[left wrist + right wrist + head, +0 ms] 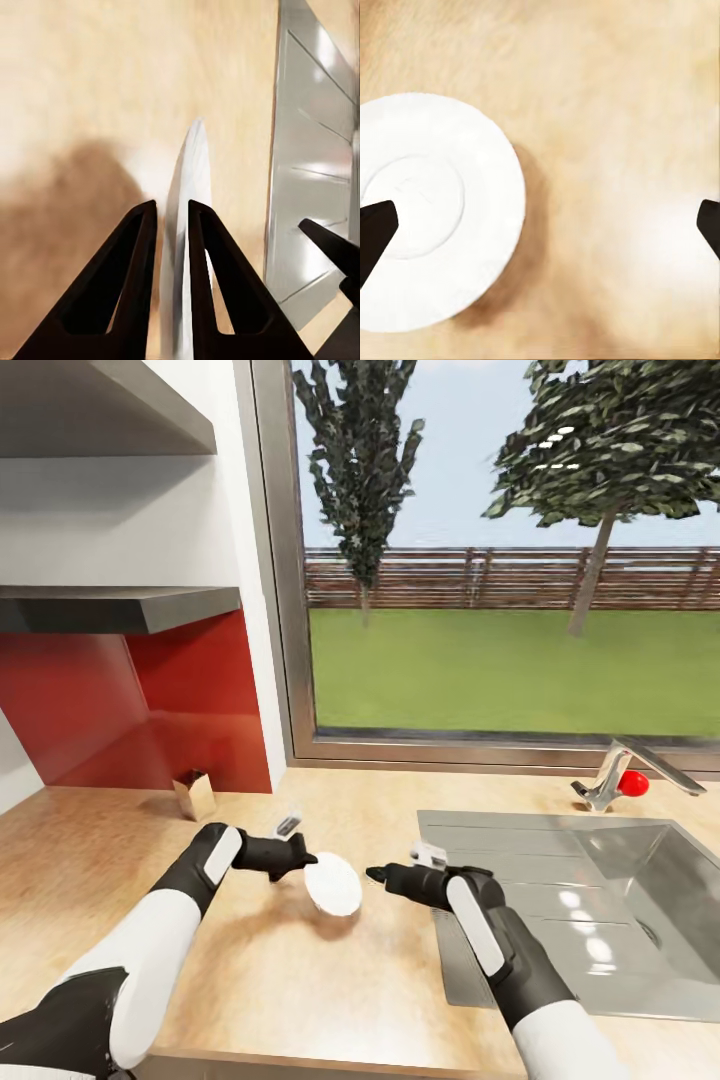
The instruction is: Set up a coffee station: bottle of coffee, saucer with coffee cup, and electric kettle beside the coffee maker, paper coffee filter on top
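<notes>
A white saucer [333, 884] hangs tilted on its edge just above the wooden countertop [120, 860], casting a shadow below. My left gripper [300, 857] is shut on the saucer's rim. In the left wrist view the thin saucer [191, 195] runs edge-on between the two dark fingers [139, 255] of the left gripper [171, 204]. My right gripper [375, 874] stands open just right of the saucer, pointing at it and apart from it. In the right wrist view the saucer [431, 210] faces the camera, and the right gripper [544, 223] is spread wide.
A steel sink with a drainboard [520, 830] is set into the counter at the right, with a faucet [625, 770] and a red knob [632, 783] behind it. A small metal object [195, 795] stands by the red backsplash. Grey shelves [120, 608] hang at the upper left.
</notes>
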Controlling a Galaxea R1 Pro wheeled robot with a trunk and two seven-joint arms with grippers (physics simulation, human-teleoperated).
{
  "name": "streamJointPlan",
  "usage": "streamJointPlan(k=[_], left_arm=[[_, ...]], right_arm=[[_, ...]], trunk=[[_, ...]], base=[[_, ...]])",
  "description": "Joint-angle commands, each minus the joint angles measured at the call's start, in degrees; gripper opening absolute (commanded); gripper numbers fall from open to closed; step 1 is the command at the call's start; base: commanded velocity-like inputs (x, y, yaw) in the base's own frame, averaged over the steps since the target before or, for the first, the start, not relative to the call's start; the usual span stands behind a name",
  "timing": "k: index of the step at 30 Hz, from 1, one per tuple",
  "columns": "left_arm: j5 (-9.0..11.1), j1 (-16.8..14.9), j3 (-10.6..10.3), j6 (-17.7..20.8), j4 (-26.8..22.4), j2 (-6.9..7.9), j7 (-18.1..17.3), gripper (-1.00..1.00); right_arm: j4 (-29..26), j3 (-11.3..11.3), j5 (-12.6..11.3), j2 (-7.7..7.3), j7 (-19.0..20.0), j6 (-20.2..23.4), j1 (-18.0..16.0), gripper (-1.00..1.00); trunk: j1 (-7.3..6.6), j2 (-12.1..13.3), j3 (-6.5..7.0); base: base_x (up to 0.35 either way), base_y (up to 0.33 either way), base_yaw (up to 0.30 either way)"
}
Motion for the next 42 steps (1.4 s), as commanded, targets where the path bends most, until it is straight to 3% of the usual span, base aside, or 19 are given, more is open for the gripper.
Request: streamJointPlan(k=[1, 3, 6, 8, 11, 12, 15, 17, 19, 21, 25, 33, 42], left_arm=[[-0.5, -0.2, 0.5, 0.4, -0.4, -0.03, -0.3, -1.00], [0.4, -0.7, 0.5, 0.6, -1.7, 0.08, -0.4, -1.00], [5.3, -1.0, 0.4, 0.8, -4.7, 0.17, -0.4, -1.00], [7.0, -0.9, 0.3, 0.9, -5.6, 0.63, -0.5, -1.00], [9.1, -0.4, -0.1, 1.0, -6.5, 2.94, -3.1, -1.00], [9.5, -0.2, -0.2, 1.0, -6.7, 4.55, -5.6, -1.00], [9.7, 0.1, -0.5, 1.0, -6.8, 7.19, -11.7, -1.00], [9.6, 0.2, -1.6, 1.0, -6.8, 8.11, -15.4, -1.00], [9.4, 0.2, -4.6, 0.7, -7.5, 9.07, -20.2, -1.00], [9.3, 0.4, -6.5, 0.3, -9.3, 9.39, -22.7, -1.00], [9.6, 0.4, -6.6, -0.3, -9.6, 9.15, -23.1, -1.00], [9.4, 1.3, -6.7, -0.4, -9.6, 9.19, -27.3, -1.00], [9.3, 1.5, -6.7, -0.5, -9.6, 9.15, -27.8, -1.00]], right_arm=[[-0.6, 0.0, 0.0, -0.51, 0.0, 0.2, -0.1, 1.00], [-2.4, 0.0, 0.0, -1.91, -0.4, 0.2, -0.1, 1.00], [-6.8, 0.0, 0.0, -4.62, -0.5, 0.1, 0.0, 1.00], [-8.3, 0.0, 0.0, -5.65, -0.4, 0.0, 0.0, 1.00], [-10.6, 0.1, 0.0, -7.19, -0.3, -0.1, 0.0, 1.00], [-11.3, 0.1, 0.0, -7.95, -0.2, -0.3, 0.0, 1.00], [-11.9, 0.2, 0.0, -8.91, -0.2, -1.8, 0.0, 1.00], [-12.4, 0.3, 0.0, -9.13, -0.2, -3.4, 0.0, 1.00], [-13.1, 0.3, 0.0, -9.25, -0.3, -4.5, 0.0, 1.00], [-14.9, 0.3, 0.1, -9.23, -0.3, -4.8, 0.0, 1.00], [-15.3, 0.3, 0.5, -9.28, -0.5, -4.9, 0.1, 1.00], [-15.3, 0.3, 0.5, -9.28, -0.6, -4.9, 0.1, 1.00], [-15.3, 0.3, 0.5, -9.28, -0.6, -4.9, 0.1, 1.00]], trunk=[[0.04, -0.1, -0.14], [0.04, -0.1, -0.14], [0.04, -0.1, -0.14], [0.04, -0.1, -0.14], [0.04, -0.1, -0.14], [0.04, -0.1, -0.14], [0.04, -0.1, -0.14], [0.04, -0.1, -0.14], [0.04, -0.1, -0.14], [0.04, -0.1, -0.14], [0.04, -0.1, -0.14], [0.04, -0.1, -0.14], [0.04, -0.1, -0.14]], base=[[0.000, 0.000, 0.000], [0.000, 0.000, 0.000], [0.000, 0.000, 0.000], [0.000, 0.000, 0.000], [0.000, 0.000, 0.000], [0.000, 0.000, 0.000], [0.000, 0.000, 0.000], [0.000, 0.000, 0.000], [0.000, 0.000, 0.000], [0.000, 0.000, 0.000], [-0.105, -0.084, 0.000], [-0.217, -0.192, -0.174], [-0.045, -0.260, -0.263]])
